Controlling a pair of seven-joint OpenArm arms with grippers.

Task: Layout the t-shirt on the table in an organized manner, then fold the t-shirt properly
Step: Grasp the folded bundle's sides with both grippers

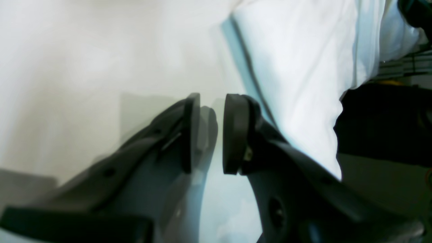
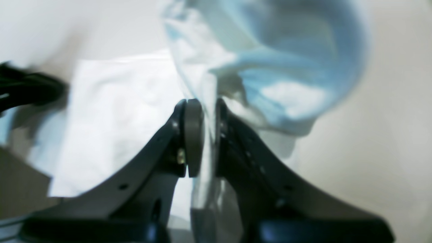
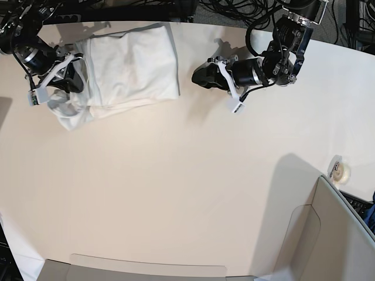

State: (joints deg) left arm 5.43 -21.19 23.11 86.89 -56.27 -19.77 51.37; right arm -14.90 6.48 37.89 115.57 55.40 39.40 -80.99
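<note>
The t-shirt lies partly folded at the far corner of the table. Right tool – clamped on a sleeve-side fold at the shirt's outer edge. Left tool – jaws slightly apart, empty, just beside the opposite edge.

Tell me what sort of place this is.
Likely a robotics lab bench: a large off-white table carrying a white t-shirt, two robot arms, and tangled black cables along the far edge.
</note>
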